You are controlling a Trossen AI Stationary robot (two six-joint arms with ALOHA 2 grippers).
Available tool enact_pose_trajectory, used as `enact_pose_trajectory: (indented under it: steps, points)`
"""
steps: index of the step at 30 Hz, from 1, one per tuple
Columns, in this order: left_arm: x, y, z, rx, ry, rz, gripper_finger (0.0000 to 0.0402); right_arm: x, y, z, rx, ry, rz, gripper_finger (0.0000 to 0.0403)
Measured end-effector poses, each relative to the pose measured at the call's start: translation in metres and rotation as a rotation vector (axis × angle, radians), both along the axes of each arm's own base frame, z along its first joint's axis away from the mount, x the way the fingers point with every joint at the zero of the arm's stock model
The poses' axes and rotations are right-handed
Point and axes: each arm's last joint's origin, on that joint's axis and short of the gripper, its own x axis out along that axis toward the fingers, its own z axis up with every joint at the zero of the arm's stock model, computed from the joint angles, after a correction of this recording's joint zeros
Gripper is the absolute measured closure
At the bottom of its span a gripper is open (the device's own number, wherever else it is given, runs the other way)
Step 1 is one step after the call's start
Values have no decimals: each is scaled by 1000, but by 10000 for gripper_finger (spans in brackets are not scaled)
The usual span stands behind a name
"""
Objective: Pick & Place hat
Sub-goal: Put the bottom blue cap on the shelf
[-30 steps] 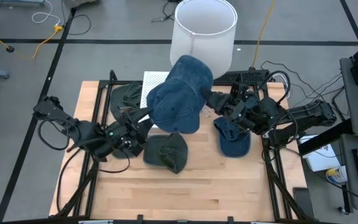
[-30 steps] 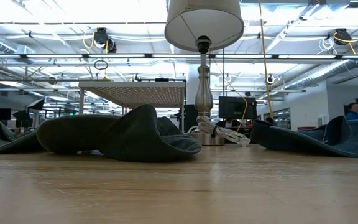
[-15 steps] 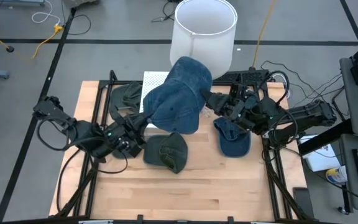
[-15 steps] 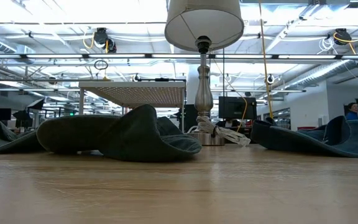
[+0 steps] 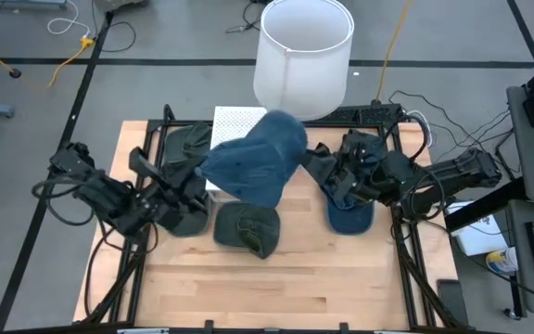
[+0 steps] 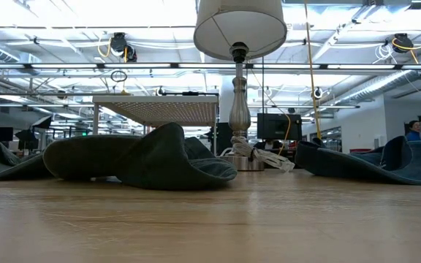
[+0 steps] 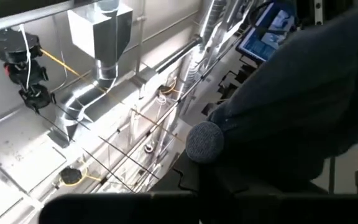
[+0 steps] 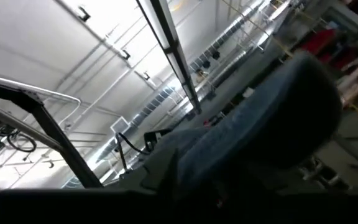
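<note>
A blue denim hat (image 5: 253, 167) hangs in the air over the middle of the table, between my two arms. My left gripper (image 5: 196, 176) is shut on its left end. In the left wrist view the hat (image 7: 303, 106) fills the right side, and a grey round button (image 7: 204, 142) shows on it. My right gripper (image 5: 321, 170) stands at the hat's right end, and the hat (image 8: 253, 130) looms close in its wrist view. Whether it touches the hat does not show. A dark green hat (image 5: 248, 227) lies brim-down on the table below. My left gripper holds the blue hat by its left edge (image 5: 209, 170), coming from the table's left and slanting upward. The hat's own cloth hides the place of contact in the wrist view. The hat is lifted clear of the table and sags away to the right.
A second blue hat (image 5: 349, 211) lies under the right arm, and another dark green one (image 5: 185, 139) lies at the far left. A lamp with a white shade (image 5: 304, 46) stands at the far edge beside a white perforated board (image 5: 233, 121). The near half of the wooden table (image 5: 276, 288) is bare.
My left gripper has gone toward the table's left edge and up, its wrist turning. The blue hat has gone with it. The hat stood tall under the lamp shade; now it lies lower and stretched leftward, its top drawn away from the shade. The right arm has barely moved.
</note>
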Motion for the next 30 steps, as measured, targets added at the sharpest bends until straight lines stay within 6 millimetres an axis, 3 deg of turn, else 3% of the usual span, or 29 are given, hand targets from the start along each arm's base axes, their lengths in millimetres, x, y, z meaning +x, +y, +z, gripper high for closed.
enact_pose_trajectory:
  steps: [6,10,17,22,30]
  points:
    - [-10,2,19,-25,-20,5,398,5,5,-11,99,102,79,177]
    - [-14,5,32,-18,-17,13,398,7,17,-23,98,227,126,143]
    - [-15,12,47,5,25,38,399,2,42,-32,-40,336,167,134]
    - [-6,17,42,69,121,89,399,-5,56,-29,-128,335,191,139]
    - [10,29,31,54,220,151,399,-15,61,-23,-149,315,210,140]
